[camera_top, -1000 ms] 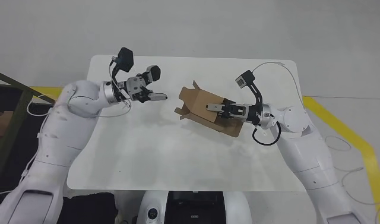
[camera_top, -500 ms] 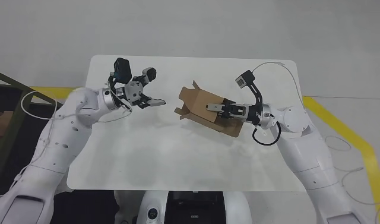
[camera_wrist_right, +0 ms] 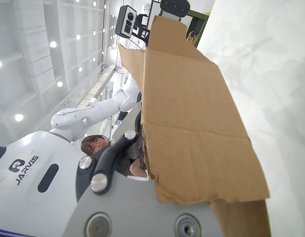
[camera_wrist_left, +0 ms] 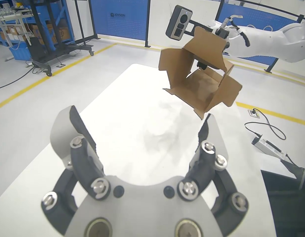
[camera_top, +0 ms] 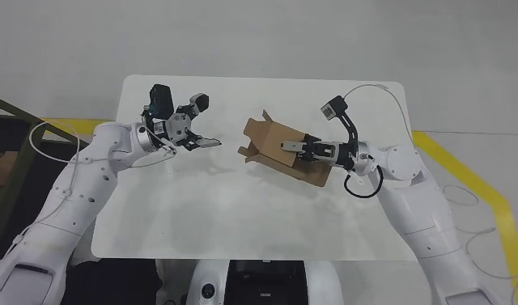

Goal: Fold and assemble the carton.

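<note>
Grasping the carton (camera_top: 275,143) aloft, right end effector (camera_top: 286,146) faces the released left end effector (camera_wrist_left: 140,114).

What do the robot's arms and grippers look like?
Both arms are smooth, rounded white shells with thin cables looping beside them. The left gripper has a silver base with screws and two black-padded curved fingers. The right gripper is black and silver too, with a camera on a stalk.
</note>
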{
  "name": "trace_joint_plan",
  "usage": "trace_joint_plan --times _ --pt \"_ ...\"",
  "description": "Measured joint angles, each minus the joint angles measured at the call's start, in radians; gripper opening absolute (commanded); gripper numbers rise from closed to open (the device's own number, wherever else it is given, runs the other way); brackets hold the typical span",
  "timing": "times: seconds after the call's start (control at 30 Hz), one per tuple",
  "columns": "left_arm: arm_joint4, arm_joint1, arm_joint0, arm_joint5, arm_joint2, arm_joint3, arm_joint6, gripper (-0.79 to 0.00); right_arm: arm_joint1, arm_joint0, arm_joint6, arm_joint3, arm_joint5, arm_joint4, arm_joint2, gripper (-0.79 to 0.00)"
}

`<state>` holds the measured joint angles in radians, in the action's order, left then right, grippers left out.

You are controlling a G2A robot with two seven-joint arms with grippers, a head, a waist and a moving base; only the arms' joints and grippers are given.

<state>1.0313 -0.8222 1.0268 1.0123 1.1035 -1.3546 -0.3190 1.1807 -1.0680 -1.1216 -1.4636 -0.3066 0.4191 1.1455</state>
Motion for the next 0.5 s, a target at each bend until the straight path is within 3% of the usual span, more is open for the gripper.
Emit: trace_joint_plan --times 0.23,0.3,0.5 --pt "0.011 -0.001 0.008 -0.031 0.004 -0.014 0.013 0.000 0.000 0.000 0.000 0.000 0.000 0.000 0.000 -0.785" --pt "0.063 -0.001 0.017 -0.057 0.009 -0.037 0.016 0.000 0.000 0.000 0.000 0.000 0.000 0.000 0.000 -0.785" --pt "0.227 0.008 0.052 -0.017 0.032 -0.060 -0.062 0.000 0.000 0.000 0.000 0.000 0.000 0.000 0.000 -0.785"
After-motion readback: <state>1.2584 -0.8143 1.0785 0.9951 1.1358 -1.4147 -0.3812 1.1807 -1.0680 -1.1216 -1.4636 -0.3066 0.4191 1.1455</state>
